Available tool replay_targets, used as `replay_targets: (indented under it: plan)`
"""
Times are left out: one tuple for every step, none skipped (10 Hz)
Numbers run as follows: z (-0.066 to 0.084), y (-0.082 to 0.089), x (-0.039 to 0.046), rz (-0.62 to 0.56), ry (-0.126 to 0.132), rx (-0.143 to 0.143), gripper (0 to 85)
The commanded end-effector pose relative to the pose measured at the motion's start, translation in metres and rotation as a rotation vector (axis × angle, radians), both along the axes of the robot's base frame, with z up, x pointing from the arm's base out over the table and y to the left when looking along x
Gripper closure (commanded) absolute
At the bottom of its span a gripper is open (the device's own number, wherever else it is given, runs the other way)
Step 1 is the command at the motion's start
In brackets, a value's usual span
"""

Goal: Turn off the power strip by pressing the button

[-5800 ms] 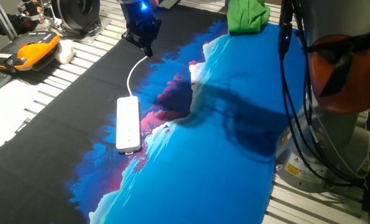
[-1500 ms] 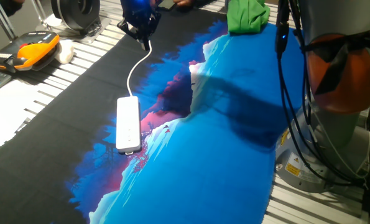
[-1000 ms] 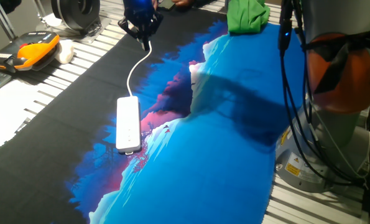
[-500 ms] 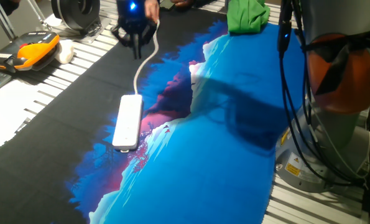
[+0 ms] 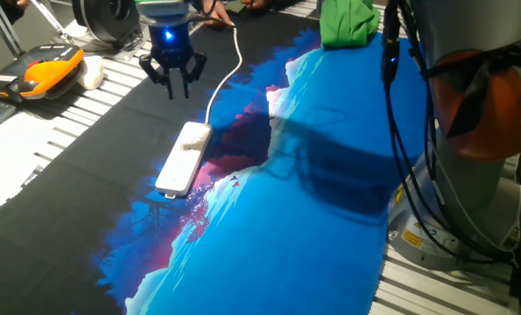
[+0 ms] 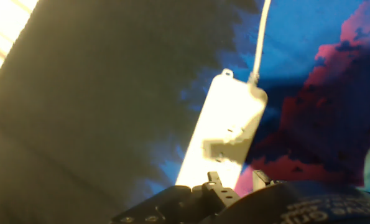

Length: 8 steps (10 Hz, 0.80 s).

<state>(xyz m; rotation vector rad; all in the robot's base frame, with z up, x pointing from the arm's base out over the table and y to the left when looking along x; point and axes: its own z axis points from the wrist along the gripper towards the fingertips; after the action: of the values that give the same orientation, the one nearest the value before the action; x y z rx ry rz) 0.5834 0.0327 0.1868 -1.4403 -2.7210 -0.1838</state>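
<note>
power strip (image 5: 183,158): slim flat white bar, rounded corners, lying flat and skewed on the dark/blue cloth (image 5: 313,219) over the bench
cable (image 5: 224,70): thin, white, leaves strip's far end, curves away
pincer (image 5: 174,86): above cloth beyond strip's far end, not touching it; fingers spread apart, holding nothing

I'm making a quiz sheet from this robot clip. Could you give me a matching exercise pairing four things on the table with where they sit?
Things:
1. power strip
2. gripper
3. green cloth
4. orange tool

Places:
A. far edge of the mat, toward the right
B. left of the mat, on the slatted tabletop
C. lying where black mat meets blue print
D. above the black part of the mat

Pairs: 1-C, 2-D, 3-A, 4-B
</note>
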Motion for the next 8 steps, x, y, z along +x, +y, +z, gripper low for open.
replay_targets:
  plan:
    - [-0.006,-0.001,0.0054,-0.014,-0.003,-0.008,51.0]
    - [-0.012,-0.001,0.0105,-0.017,-0.002,-0.023,51.0]
    - [-0.018,-0.003,0.0161,-0.025,-0.003,-0.033,51.0]
    - [-0.025,-0.003,0.0206,-0.032,-0.009,-0.028,51.0]
    - [-0.032,-0.003,0.0243,-0.04,-0.012,-0.03,51.0]
    - [-0.038,-0.003,0.0271,-0.043,-0.014,-0.033,51.0]
    - [-0.043,-0.002,0.029,-0.051,-0.015,-0.036,51.0]
    - [-0.047,-0.002,0.0306,-0.058,-0.016,-0.04,34.0]
